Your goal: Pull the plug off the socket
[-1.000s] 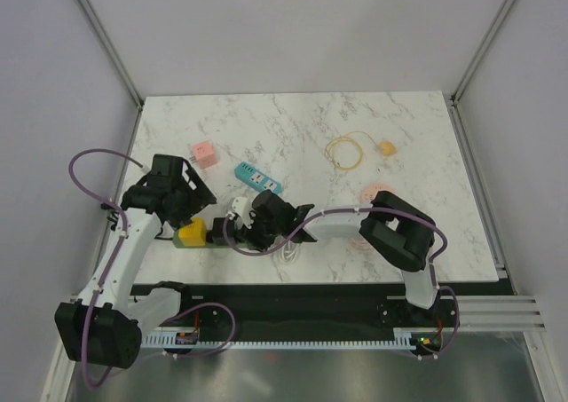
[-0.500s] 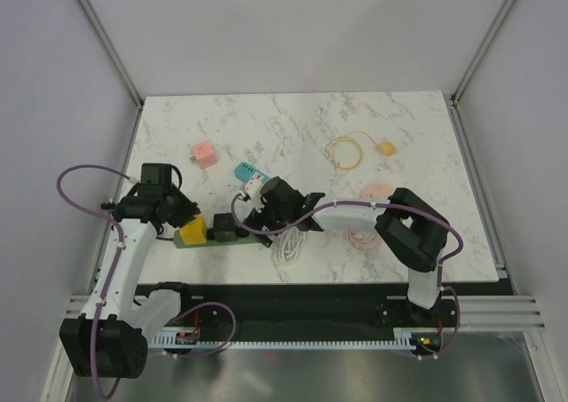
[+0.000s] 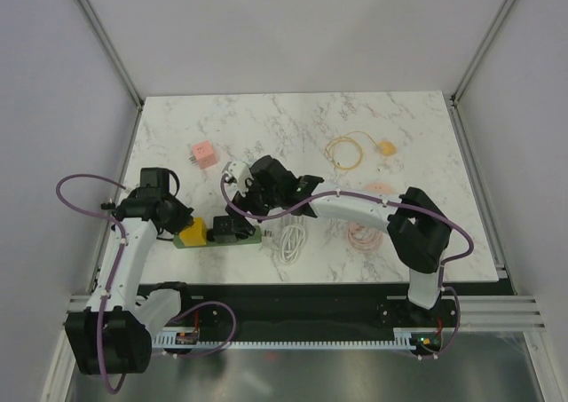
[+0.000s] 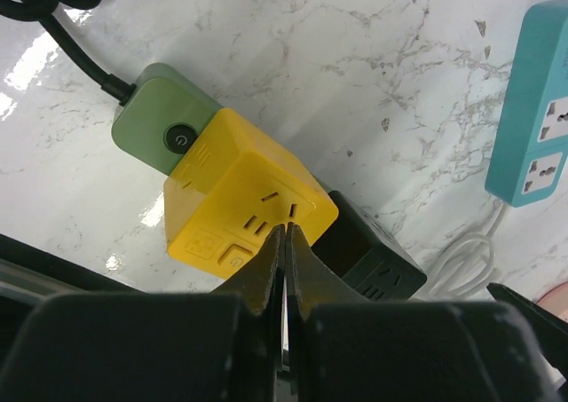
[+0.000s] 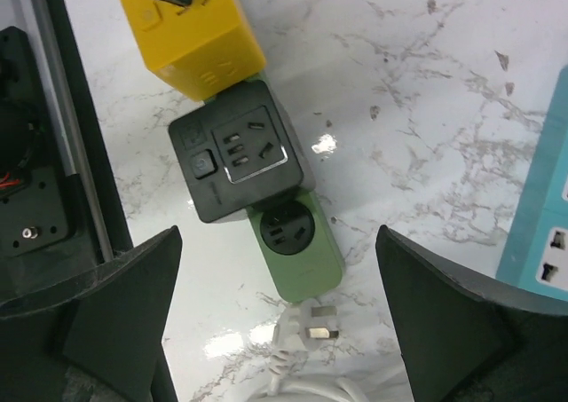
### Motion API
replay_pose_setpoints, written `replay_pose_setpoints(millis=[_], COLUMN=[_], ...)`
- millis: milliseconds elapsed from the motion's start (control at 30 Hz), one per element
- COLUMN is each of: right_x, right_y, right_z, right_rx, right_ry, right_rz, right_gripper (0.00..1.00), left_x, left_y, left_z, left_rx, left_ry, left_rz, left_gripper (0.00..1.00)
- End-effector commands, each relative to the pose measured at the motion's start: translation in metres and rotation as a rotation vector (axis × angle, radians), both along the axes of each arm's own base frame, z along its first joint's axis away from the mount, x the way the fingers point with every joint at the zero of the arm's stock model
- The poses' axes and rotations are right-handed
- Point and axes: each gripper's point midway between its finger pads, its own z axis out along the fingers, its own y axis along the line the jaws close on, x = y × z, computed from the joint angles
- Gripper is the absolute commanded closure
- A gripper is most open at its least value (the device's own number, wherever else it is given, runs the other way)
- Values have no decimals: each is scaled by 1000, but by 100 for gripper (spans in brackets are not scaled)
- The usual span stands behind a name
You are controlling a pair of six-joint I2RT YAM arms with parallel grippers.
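Count of items on the counter:
- Power strips: two, namely the green strip [image 5: 306, 273] and the teal strip [image 4: 532, 100].
- Cube adapters: three, namely the yellow cube [image 4: 231, 189], the black cube [image 5: 266, 189] and the pink cube [image 3: 203, 153].
- Loose plugs: one, the white plug [image 5: 315, 331] on its cord.
- Separate coiled cables: two, namely the yellow cable [image 3: 344, 150] and the pinkish cable [image 3: 359, 235].

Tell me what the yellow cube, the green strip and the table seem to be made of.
Yellow cube: likely moulded plastic, matte; even colour, rounded edges. Green strip: likely plastic too, satin; soft highlights. Table: marble-look top, glossy; grey veins and bright glare, real stone or laminate unclear.
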Motion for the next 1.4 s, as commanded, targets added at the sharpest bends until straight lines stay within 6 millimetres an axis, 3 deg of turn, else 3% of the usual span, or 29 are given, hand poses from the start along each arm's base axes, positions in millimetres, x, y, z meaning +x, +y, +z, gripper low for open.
replay_pose_setpoints(millis=[0, 233, 367, 800, 1033, 1067, 1167, 1200, 1267, 1300, 1367], right_x=[-16, -29, -20, -14, -9, -7, -6, -6, -2, 0, -2], right_y=[18, 37, 39, 64, 68, 69, 73, 76, 80, 80, 84], right_z=[11, -3, -15, -27, -37, -37, -30, -22, -11, -4, 3], right_rx=[25, -25, -76, -134, -171, -172, -154, -134, -113, -96, -69], right_ry=[8, -6, -42, -132, -161, -166, -159, -153, -153, -135, -109], right_rz=[118, 206, 186, 188, 163, 155, 142, 130, 99, 63, 52], right_gripper=[2, 2, 2, 2, 5, 9, 36, 59, 81, 100, 100], left_x=[-5, -21, -29, -31, -33, -32, -31, -30, -30, -29, -28], left_y=[10, 12, 9, 8, 8, 8, 7, 7, 6, 6, 6], left_z=[-1, -25, -38, -37, -41, -42, -42, -43, -43, -43, -42], left_rx=[31, 19, -2, -8, -5, -5, -11, -12, -14, -12, -13], left_ry=[19, 141, 195, 182, 202, 202, 201, 198, 197, 189, 185], left_rz=[64, 86, 89, 103, 103, 104, 94, 90, 83, 79, 75], left_gripper=[98, 98, 98, 98, 98, 98, 98, 98, 98, 98, 98])
